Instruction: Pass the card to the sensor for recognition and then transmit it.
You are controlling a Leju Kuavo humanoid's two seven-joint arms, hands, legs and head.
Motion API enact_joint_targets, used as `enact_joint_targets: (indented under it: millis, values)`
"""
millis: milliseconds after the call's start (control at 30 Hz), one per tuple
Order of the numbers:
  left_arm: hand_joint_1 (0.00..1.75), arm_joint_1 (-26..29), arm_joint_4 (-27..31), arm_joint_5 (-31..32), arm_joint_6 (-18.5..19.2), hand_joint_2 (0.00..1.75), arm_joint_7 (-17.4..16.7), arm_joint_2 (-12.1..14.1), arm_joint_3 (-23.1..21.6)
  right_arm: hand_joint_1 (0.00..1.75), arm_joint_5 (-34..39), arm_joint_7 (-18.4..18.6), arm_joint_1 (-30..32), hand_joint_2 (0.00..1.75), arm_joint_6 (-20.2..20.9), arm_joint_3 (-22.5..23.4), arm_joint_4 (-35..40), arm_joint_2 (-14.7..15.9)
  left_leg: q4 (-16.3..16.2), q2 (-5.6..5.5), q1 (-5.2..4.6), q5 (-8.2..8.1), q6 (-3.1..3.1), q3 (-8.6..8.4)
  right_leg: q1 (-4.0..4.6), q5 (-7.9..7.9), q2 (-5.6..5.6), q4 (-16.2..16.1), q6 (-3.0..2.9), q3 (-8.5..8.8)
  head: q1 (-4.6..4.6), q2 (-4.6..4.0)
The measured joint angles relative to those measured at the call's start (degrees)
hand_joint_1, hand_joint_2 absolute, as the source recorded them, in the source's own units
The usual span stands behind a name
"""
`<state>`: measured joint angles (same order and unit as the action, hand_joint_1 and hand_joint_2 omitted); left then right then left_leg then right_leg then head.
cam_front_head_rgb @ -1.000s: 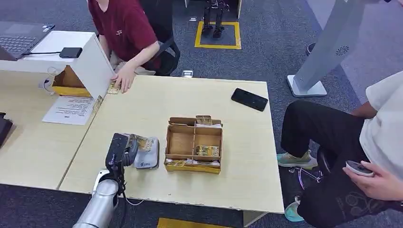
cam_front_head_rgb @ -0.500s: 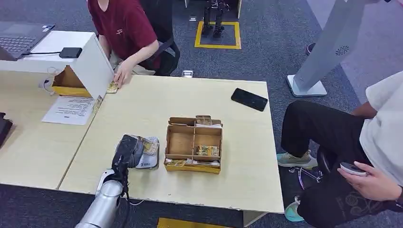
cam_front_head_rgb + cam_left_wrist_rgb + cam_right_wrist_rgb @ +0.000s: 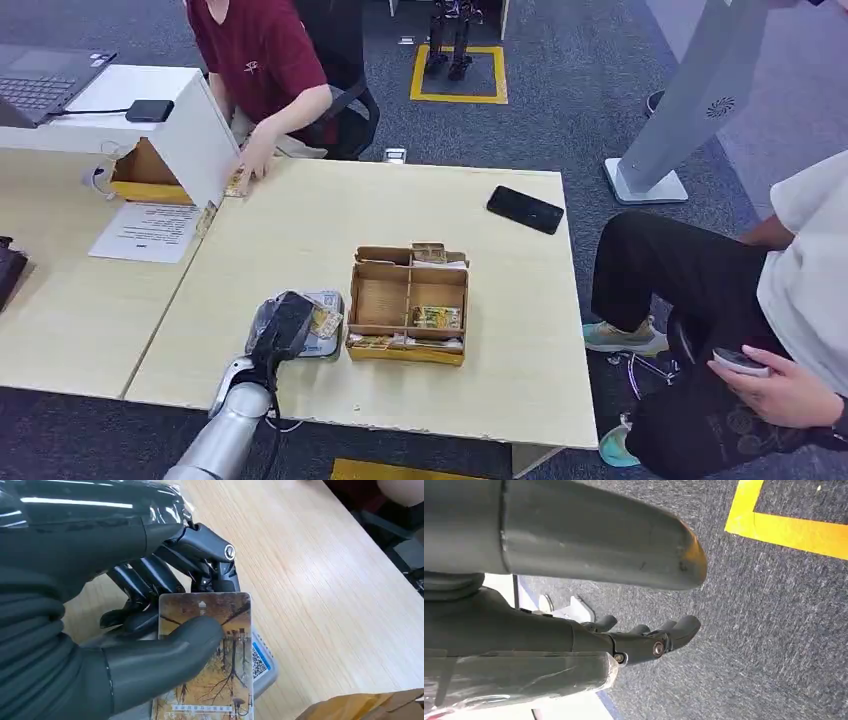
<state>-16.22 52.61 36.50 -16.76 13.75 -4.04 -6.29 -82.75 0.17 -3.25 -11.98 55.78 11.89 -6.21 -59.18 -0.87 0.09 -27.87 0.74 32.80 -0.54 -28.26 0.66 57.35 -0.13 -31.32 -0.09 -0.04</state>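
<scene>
My left hand point(image 3: 283, 325) holds a card point(image 3: 322, 320) printed with autumn trees at the near left part of the table. In the left wrist view the thumb point(image 3: 165, 655) presses the card point(image 3: 212, 675) against the dark fingers point(image 3: 150, 577). The card sits just over the grey-white sensor point(image 3: 327, 299), whose blue QR label point(image 3: 260, 662) peeks out beside the card's edge. My right hand point(image 3: 649, 636) hangs beside my body over the carpet, its fingers loosely extended with nothing in them.
A cardboard divided box point(image 3: 407, 266) with several cards stands right of the sensor. A black phone point(image 3: 525, 209) lies at the far right. A person in red point(image 3: 262, 60) touches a card point(image 3: 236, 185) at the table's far left corner. Another person point(image 3: 760, 300) sits at right.
My left hand has carried the card rightward and turned it down over the sensor, ending closer to the box. The person's hand at the far corner drew back a little.
</scene>
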Motion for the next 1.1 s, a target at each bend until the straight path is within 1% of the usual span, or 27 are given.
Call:
enact_joint_targets:
  millis: [500,533,567,867,1100]
  values:
    - [1.75,-0.2,-0.7,0.4,-0.3,1.75,0.0,0.2,0.0,0.00,-0.6,0.0,0.0,0.00,0.2,0.0,0.0,0.0,0.0,0.00,0.00,0.00,0.00,-0.01,0.00,0.00,0.00,0.0,0.00,0.00,0.00,0.00]
    - [1.75,-0.2,-0.9,3.4,-3.1,1.75,-1.0,0.2,0.0,0.00,-0.7,-0.1,0.0,0.00,0.2,0.0,0.0,0.0,0.0,0.00,0.00,0.00,0.00,-0.01,0.00,0.00,0.00,0.0,0.00,0.00,0.02,0.00]
    - [1.75,-0.2,-1.2,4.7,-4.4,1.75,-1.3,0.2,-0.2,0.00,-0.7,-0.1,0.0,0.00,0.2,0.0,0.0,0.0,0.0,0.00,0.00,0.00,0.00,-0.01,0.00,0.00,0.00,0.0,0.00,0.00,0.00,0.00]
    - [1.75,-0.2,-1.9,6.4,-6.0,1.75,-1.7,0.2,-0.3,0.00,-0.7,-0.3,0.0,0.00,0.2,0.0,0.0,0.0,0.0,0.00,0.01,0.00,0.00,-0.01,0.00,0.00,0.00,0.0,0.00,0.00,0.00,0.00]
    - [1.75,-0.5,-2.8,10.8,-8.3,1.75,-3.0,0.2,-0.3,0.00,-0.9,-0.5,0.0,0.00,0.3,0.0,0.0,0.0,0.0,0.00,0.00,0.00,0.00,-0.01,0.00,0.00,0.00,0.0,0.00,0.01,0.00,0.00]
